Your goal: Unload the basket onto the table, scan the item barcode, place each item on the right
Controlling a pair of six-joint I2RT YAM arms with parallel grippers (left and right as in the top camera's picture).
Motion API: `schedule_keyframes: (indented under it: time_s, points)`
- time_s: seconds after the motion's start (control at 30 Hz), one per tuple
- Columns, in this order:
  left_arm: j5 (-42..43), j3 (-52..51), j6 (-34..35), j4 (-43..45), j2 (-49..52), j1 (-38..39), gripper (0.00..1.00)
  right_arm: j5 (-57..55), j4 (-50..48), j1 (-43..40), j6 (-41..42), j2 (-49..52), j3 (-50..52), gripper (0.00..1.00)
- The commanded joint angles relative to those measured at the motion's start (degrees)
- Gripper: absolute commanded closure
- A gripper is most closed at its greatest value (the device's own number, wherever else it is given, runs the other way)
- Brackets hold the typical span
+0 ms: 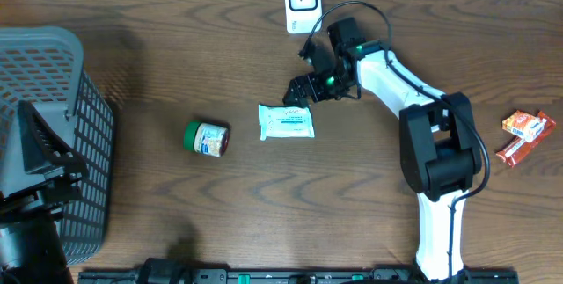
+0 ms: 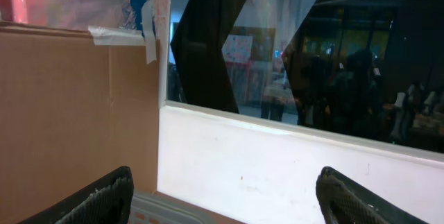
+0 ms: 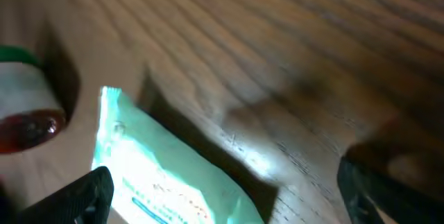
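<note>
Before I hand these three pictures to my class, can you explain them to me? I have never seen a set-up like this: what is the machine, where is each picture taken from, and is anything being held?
The machine is a pair of robot arms at a wooden table, each ending in two-finger jaws. The wide picture looks straight down from above. The other two come from small cameras on the wrists.

From above, the right arm reaches in; its right gripper hangs open beside a white-and-green packet lying flat, holding nothing. Its wrist view shows the same packet close up. A small jar with a green lid lies on its side. A white scanner stands at the far edge, snack packets lie at the right, and a grey basket sits on the left.

The left gripper is open and empty, pointed at a window.
</note>
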State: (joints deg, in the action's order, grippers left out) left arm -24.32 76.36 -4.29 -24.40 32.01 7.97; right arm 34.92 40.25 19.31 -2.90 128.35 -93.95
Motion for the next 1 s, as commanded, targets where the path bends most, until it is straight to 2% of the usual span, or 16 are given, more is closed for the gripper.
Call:
schedule_keyframes:
  time_s: [0.0,0.03,0.07,0.1,0.13,0.17,0.2,0.33,0.5,0.57,0.67,0.77,0.9,0.97]
  points:
    - [-0.3,0.0,0.3,0.1,-0.8,-0.3,0.16,8.2,2.7,0.2,-6.4,6.2,0.9,0.04]
    - [-0.3,0.0,0.3,0.1,-0.8,-0.3,0.15,9.1,4.7,0.3,-8.4,7.1,0.9,0.1]
    - [-0.3,0.0,0.3,0.1,-0.8,-0.3,0.16,9.0,6.3,0.5,-10.1,7.9,0.9,0.28]
    - [-0.3,0.0,0.3,0.1,-0.8,-0.3,0.16,8.6,8.2,0.6,-11.7,8.5,0.9,0.48]
    - [-0.3,0.0,0.3,0.1,-0.8,-0.3,0.16,7.8,10.2,0.6,-13.1,8.7,0.9,0.75]
    - [-0.3,0.0,0.3,0.1,-0.8,-0.3,0.15,6.7,12.3,0.7,-14.4,8.9,0.9,0.96]
    - [-0.3,0.0,0.3,0.1,-0.8,-0.3,0.16,5.2,14.2,0.7,-15.3,8.9,0.9,0.99]
    - [-0.3,0.0,0.3,0.3,-0.8,-0.3,0.16,0.5,18.6,0.0,-15.4,6.9,0.0,0.99]
    - [-0.3,0.0,0.3,0.3,-0.9,-0.3,0.16,-2.6,24.8,-2.1,-11.5,-2.8,-4.6,0.98]
    - [-0.3,0.0,0.3,0.3,-0.9,-0.3,0.16,-13.0,25.3,-2.4,-6.0,-9.2,-5.5,0.98]
    - [-0.3,0.0,0.3,0.3,-0.9,-0.3,0.16,-37.8,25.7,-1.0,0.9,-19.4,-5.5,0.98]
    - [-0.3,0.0,0.3,0.3,-0.9,-0.3,0.16,-57.9,26.7,2.5,7.4,-27.1,-5.5,0.98]
    - [-0.3,0.0,0.3,0.4,-0.9,-0.3,0.16,-78.0,27.4,8.7,16.9,-30.6,-3.5,0.99]
    - [-0.3,0.0,0.3,0.5,-0.9,-0.3,0.16,-84.0,28.4,11.6,22.1,-30.0,-1.3,0.99]
